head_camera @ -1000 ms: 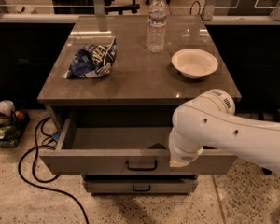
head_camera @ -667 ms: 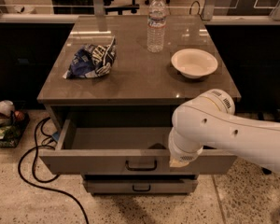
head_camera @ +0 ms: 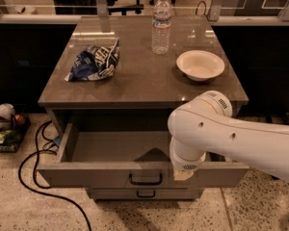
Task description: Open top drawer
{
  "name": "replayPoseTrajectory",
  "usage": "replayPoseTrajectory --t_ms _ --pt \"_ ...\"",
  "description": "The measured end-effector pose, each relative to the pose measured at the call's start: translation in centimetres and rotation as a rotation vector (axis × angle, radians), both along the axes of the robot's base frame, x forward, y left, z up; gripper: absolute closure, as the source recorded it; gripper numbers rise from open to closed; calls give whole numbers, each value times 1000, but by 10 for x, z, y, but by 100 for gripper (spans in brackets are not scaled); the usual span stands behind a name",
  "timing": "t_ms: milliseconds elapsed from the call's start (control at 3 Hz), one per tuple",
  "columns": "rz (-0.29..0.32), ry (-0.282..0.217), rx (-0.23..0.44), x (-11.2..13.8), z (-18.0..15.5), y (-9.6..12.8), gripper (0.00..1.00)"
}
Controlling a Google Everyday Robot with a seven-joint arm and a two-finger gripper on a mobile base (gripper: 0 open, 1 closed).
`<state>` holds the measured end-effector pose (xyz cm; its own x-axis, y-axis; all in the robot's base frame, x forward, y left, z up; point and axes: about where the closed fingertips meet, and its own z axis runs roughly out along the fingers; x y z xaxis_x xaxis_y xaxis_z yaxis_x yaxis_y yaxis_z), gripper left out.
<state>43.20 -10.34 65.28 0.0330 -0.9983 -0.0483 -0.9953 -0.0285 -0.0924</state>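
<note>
The top drawer point(head_camera: 86, 174) of the grey-beige cabinet stands pulled out, and its plain grey inside point(head_camera: 115, 146) shows with nothing in it. Its small black loop handle point(head_camera: 145, 179) sits in the middle of the front panel. My white arm point(head_camera: 231, 138) reaches in from the right and bends down over the drawer's front right part. My gripper point(head_camera: 184, 174) is at the end of the arm, at the front panel just right of the handle, mostly hidden under the wrist. A lower drawer point(head_camera: 145, 194) shows shut beneath.
On the cabinet top point(head_camera: 135, 85) stand a water bottle point(head_camera: 161, 25), a white bowl point(head_camera: 200, 64) and a crumpled blue chip bag point(head_camera: 95, 60). A black cable point(head_camera: 33, 177) loops on the floor at the left, near some clutter point(head_camera: 2, 124).
</note>
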Motion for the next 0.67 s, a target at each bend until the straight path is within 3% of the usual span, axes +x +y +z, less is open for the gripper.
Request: replayPoseTrajectory --t_ms 333,667 --pt "0 0 0 0 0 0 100" --pt "0 -2 -2 -1 1 -1 81"
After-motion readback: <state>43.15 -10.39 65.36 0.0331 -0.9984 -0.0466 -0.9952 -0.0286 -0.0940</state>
